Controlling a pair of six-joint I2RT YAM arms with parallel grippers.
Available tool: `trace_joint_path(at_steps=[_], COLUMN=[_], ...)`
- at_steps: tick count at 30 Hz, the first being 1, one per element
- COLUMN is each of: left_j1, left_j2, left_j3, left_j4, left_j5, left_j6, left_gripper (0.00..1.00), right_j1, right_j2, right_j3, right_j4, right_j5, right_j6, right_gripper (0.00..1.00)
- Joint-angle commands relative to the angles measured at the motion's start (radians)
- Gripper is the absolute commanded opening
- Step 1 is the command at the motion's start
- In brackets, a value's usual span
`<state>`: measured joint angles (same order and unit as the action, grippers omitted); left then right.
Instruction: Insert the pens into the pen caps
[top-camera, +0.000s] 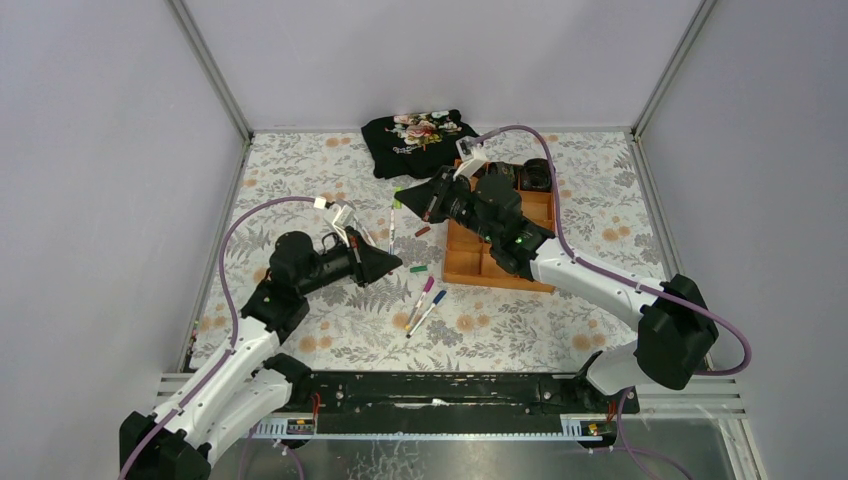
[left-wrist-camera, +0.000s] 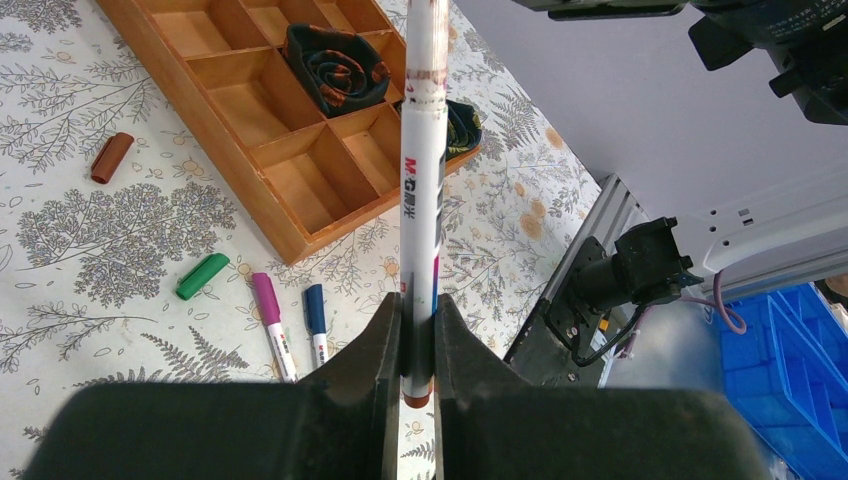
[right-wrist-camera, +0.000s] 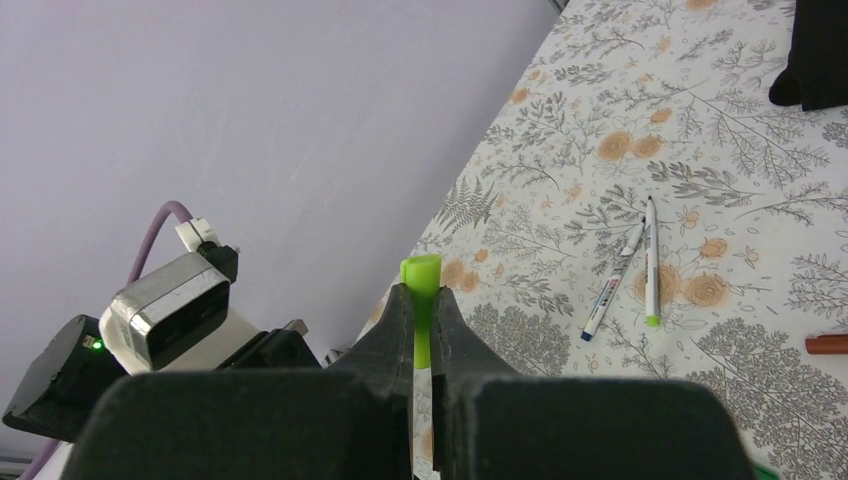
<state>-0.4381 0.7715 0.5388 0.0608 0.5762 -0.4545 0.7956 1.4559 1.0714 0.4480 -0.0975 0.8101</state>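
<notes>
Floral tablecloth (top-camera: 300, 170) covers the table between plain grey walls. From above we see the left arm (top-camera: 250, 340) reaching to mid-table and the right arm (top-camera: 590, 275) stretched over the orange tray (top-camera: 470, 264), with a black printed cloth (top-camera: 418, 140) at the far edge and a dark green cap (top-camera: 418, 268) lying just left of the tray. From the left wrist we see the left gripper (left-wrist-camera: 420, 345) clamped tight on a white pen (left-wrist-camera: 423, 180), which stands up between its fingers. On the cloth beyond lie a dark red cap (left-wrist-camera: 111, 157), the dark green cap, and a magenta-capped pen (left-wrist-camera: 270, 320) beside a blue-capped pen (left-wrist-camera: 316, 318), all near the tray's edge. From the right wrist we see the right gripper (right-wrist-camera: 421, 300) pinched closed on a light green cap (right-wrist-camera: 421, 270), its open end poking above the fingertips. A blue-tipped pen (right-wrist-camera: 612, 282) and a green-tipped pen (right-wrist-camera: 651, 262) lie close together on the cloth, well apart from that gripper.
</notes>
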Motion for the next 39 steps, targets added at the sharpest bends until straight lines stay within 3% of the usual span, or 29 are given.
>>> trace_joint_path(at_steps=[1,39], left_j1=[-0.007,-0.021], left_j2=[-0.015,-0.033], left_j3=[-0.006,-0.005], left_j4=[0.070,0.047], left_j5=[0.014,-0.005], left_j6=[0.002,0.010], left_gripper=[0.00,0.00], right_j1=[-0.003,-0.002], right_j2=[-0.033,-0.071], right_j3=[0.029,0.032], right_j4=[0.091,0.131], right_j5=[-0.031,-0.079], right_j6=[0.018,0.049], right_gripper=[0.00,0.00])
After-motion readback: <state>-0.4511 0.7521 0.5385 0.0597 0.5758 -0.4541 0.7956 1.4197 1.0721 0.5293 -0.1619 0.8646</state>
